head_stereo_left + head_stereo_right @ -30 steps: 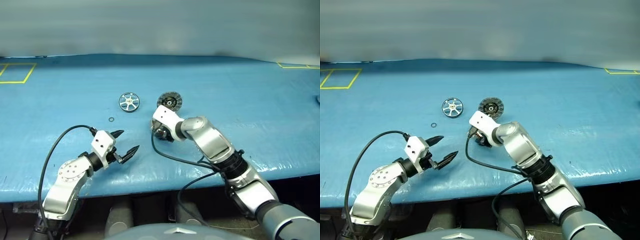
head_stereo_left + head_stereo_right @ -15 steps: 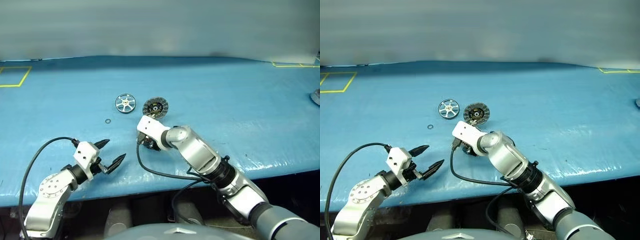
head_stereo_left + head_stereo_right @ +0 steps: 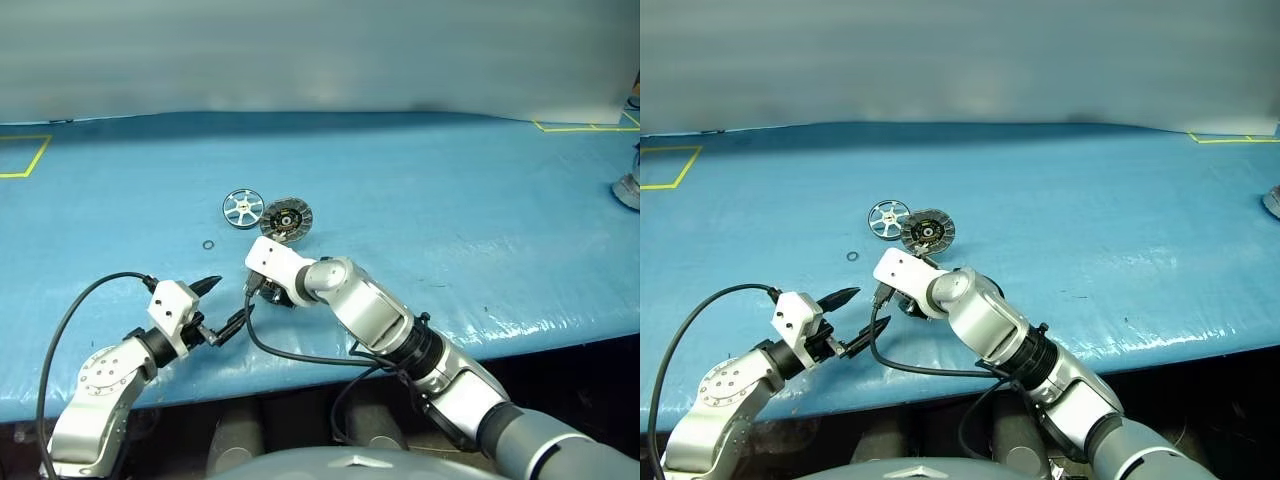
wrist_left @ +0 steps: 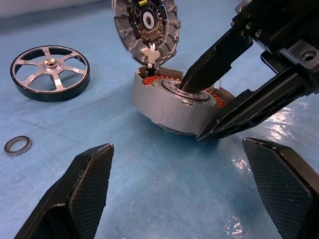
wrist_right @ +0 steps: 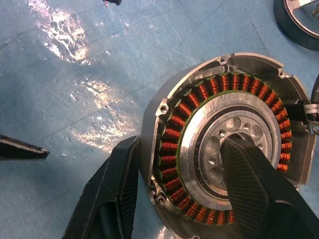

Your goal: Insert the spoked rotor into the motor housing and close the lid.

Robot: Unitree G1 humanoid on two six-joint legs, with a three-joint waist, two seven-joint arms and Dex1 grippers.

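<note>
Housing [image 4: 174,102] is clamped by the right gripper [image 5: 184,194], one finger in the hub, one outside. Rotor [image 4: 50,72] lies just beside it, lid [image 4: 145,27] tilted behind. Left gripper [image 4: 174,194] open; housing should be kept steady for insertion.

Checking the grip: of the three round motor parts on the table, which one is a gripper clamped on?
The motor housing, with copper windings: the right gripper pinches its wall. The spoked rotor and lid are ungripped.
</note>
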